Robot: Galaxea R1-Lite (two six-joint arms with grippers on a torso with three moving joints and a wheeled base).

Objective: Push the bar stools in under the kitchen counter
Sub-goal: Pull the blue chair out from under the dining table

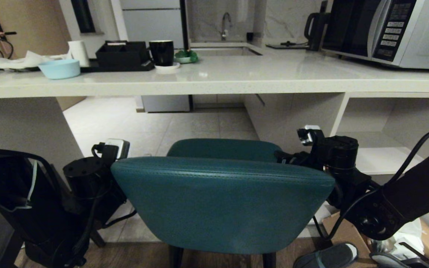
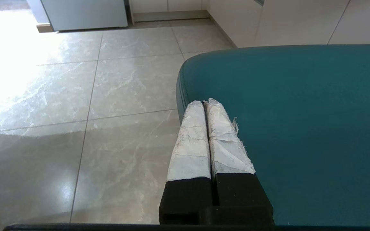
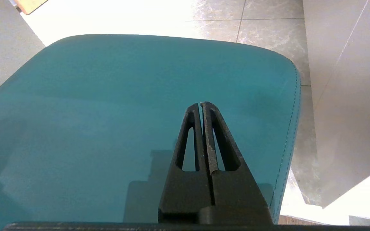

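Note:
A teal bar stool with a curved back (image 1: 222, 201) stands right in front of me, its seat (image 1: 223, 149) pointing at the gap under the kitchen counter (image 1: 237, 78). My left gripper (image 2: 204, 102), its fingers wrapped in white tape, is shut and empty at the seat's left edge (image 2: 284, 128). My right gripper (image 3: 202, 104) is shut and empty over the right part of the seat (image 3: 108, 112). In the head view the left wrist (image 1: 88, 178) and right wrist (image 1: 333, 156) flank the stool's back.
White side panels (image 1: 21, 126) and a shelf unit (image 1: 378, 149) bound the tiled opening under the counter. On top are a blue bowl (image 1: 59, 69), a black box (image 1: 123, 56), a mug (image 1: 161, 52) and a microwave (image 1: 389, 29). A slipper (image 1: 326, 257) and cardboard lie at the lower right.

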